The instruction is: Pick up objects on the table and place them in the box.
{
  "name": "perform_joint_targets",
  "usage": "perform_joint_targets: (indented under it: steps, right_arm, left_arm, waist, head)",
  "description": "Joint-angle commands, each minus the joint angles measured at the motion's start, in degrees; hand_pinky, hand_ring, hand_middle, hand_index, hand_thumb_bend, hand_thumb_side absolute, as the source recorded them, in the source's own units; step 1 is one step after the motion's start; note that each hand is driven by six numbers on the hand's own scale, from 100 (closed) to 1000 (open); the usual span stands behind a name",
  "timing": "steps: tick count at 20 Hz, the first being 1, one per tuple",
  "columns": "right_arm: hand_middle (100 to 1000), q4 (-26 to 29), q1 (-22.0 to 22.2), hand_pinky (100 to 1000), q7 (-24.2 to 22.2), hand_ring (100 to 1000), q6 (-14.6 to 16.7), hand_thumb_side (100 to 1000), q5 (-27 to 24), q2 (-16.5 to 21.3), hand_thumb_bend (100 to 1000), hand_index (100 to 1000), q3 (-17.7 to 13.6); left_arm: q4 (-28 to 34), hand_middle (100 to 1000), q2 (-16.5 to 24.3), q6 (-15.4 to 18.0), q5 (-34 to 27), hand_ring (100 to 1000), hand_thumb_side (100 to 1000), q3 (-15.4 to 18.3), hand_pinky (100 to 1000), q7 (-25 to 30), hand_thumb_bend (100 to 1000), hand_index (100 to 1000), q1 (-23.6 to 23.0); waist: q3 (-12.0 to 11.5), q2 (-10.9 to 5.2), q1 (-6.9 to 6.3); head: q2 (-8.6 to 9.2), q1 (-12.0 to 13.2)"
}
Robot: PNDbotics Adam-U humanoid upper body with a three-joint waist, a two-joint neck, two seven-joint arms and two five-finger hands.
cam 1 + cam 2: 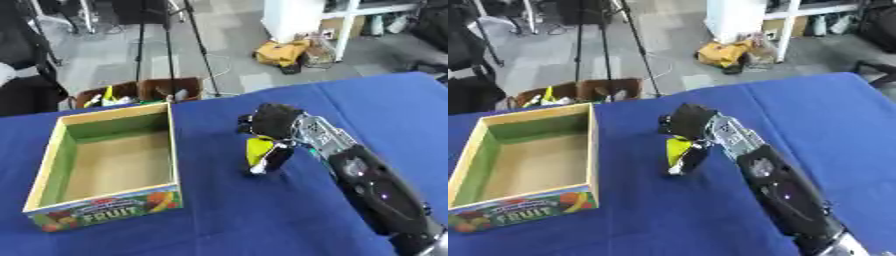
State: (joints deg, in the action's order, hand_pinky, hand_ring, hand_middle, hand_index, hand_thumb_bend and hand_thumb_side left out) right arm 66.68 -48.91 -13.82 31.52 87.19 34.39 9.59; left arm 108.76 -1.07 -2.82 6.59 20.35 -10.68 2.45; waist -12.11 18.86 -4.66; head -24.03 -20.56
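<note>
My right hand [273,123] reaches in from the lower right over the blue table [262,215], fingers curled down round a yellow object [257,148]. The object's lower end is close to the cloth; I cannot tell whether it touches. The open cardboard box [173,150] with green inner walls and "FRUIT" on its front stands to the left of the hand, and nothing shows inside it. My left hand shows in neither view.
The table's far edge runs diagonally behind the box. Beyond it on the floor stand brown crates with items [140,92], tripod legs [201,45] and a yellow bag [282,52].
</note>
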Motion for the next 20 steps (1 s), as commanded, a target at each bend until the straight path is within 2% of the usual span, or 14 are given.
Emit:
perform_joint_targets:
  steps: [1,8,9,15,20]
  right_arm:
    - [863,-1.1,-0.2,656,-0.5,100,0.7,892,1.6,1.6,445,899,-0.2]
    - [864,-1.5,-0.2,665,-1.3,100,0.6,837,1.6,1.9,237,905,-0.5]
    - [863,-1.5,-0.2,665,-1.4,100,0.6,834,1.5,2.0,228,905,-0.5]
    - [841,-1.7,-0.3,701,-4.0,100,2.3,852,-1.5,1.9,293,908,-0.6]
    - [819,-1.6,-0.4,737,-8.8,100,3.6,828,-8.0,2.1,436,909,-1.5]
  left_arm:
    - [0.5,423,0.5,0.3,-0.1,421,664,0.0,285,0.3,222,558,-0.1]
    - [0.3,424,0.1,0.6,-0.2,422,666,-0.3,285,0.7,222,558,-0.1]
    - [0.3,424,0.1,0.7,-0.2,422,666,-0.3,285,0.7,222,558,-0.1]
    - [0.2,425,0.1,0.7,-0.2,426,666,-0.3,286,0.9,219,558,-0.2]
    - [0.2,425,0.3,0.5,-0.1,429,666,-0.3,287,1.0,217,558,-0.1]
  waist:
    - [0.0,-0.43,-0.15]
    - [-0.1,0.22,-0.63]
    - [-0.1,0.29,-0.66]
    - [0.0,0.22,-0.59]
    - [0.1,-0.22,-0.37]
  head:
    - [1.13,-0.4]
    - [1.86,-0.9]
    - [1.90,-1.0]
    - [1.27,-1.2]
    - [0.86,-1.4]
